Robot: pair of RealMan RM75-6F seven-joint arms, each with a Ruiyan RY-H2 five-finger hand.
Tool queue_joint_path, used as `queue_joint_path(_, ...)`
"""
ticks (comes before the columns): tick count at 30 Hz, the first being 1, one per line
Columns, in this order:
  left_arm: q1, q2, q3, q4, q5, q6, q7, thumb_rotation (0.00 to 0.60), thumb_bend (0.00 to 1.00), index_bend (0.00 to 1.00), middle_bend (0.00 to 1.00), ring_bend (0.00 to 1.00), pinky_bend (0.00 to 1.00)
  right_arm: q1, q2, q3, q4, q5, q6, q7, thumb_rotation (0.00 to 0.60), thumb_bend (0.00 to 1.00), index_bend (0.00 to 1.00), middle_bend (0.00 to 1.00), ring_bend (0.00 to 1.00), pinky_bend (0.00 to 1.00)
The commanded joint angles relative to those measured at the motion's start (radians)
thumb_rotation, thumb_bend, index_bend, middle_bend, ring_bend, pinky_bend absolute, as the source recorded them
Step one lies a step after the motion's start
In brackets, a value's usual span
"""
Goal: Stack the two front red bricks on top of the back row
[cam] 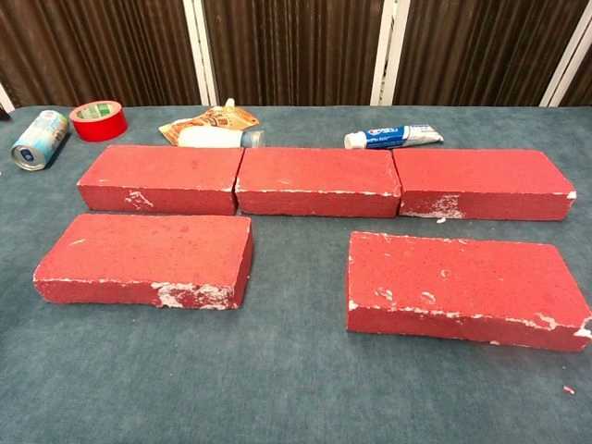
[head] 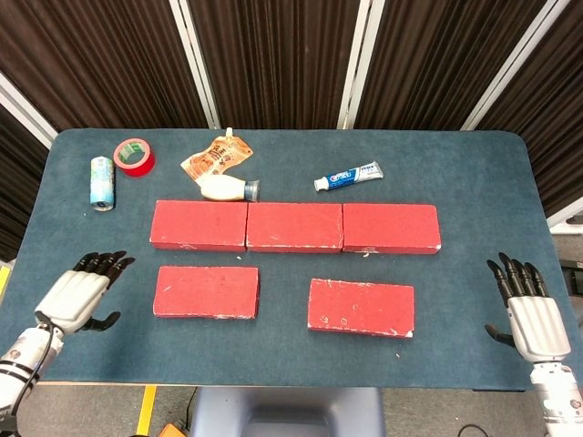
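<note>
Lying flat, the front left brick point(head: 206, 291) and front right brick point(head: 361, 308) look heavy, rigid, rough; the empty, spread left hand point(head: 80, 297) and right hand point(head: 528, 314) should clamp their long edges.

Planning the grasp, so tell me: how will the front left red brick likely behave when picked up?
The front left red brick looks rigid and blocky, so probably no flexing. It lies flat on its broad face, so it is unlikely to roll or tip. Chipped white edges suggest crumbly corners. Its weight can't be judged.

head view high overhead, chest view low and close (both share bricks point(head: 294, 226))
</note>
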Motion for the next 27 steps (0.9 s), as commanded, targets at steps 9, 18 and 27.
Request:
queue_joint_path(9, -0.123, -0.238, 0.031, 0.033, -0.111, 0.123, 0.189, 0.6, 0.28, 0.0, 0.0, 0.0, 0.04, 0.004, -0.005, -0.005, -0.002, 0.002, -0.011, -0.011, 0.6, 0.0, 0.0, 0.0, 0.0, 0.0)
queue_joint_path(18, -0.226, -0.3, 0.075, -0.03, -0.362, 0.211, 0.39, 0.6, 0.27, 0.0, 0.0, 0.0, 0.04, 0.009, -0.008, -0.006, -0.001, 0.014, -0.027, -0.018, 0.6, 0.0, 0.0, 0.0, 0.0, 0.0)
queue_joint_path(27, -0.321, -0.424, 0.069, -0.013, -0.553, 0.291, 0.451, 0.6, 0.24, 0.0, 0.0, 0.0, 0.04, 0.01, -0.006, -0.004, 0.001, 0.016, -0.024, -0.009, 0.6, 0.0, 0.0, 0.0, 0.0, 0.0)
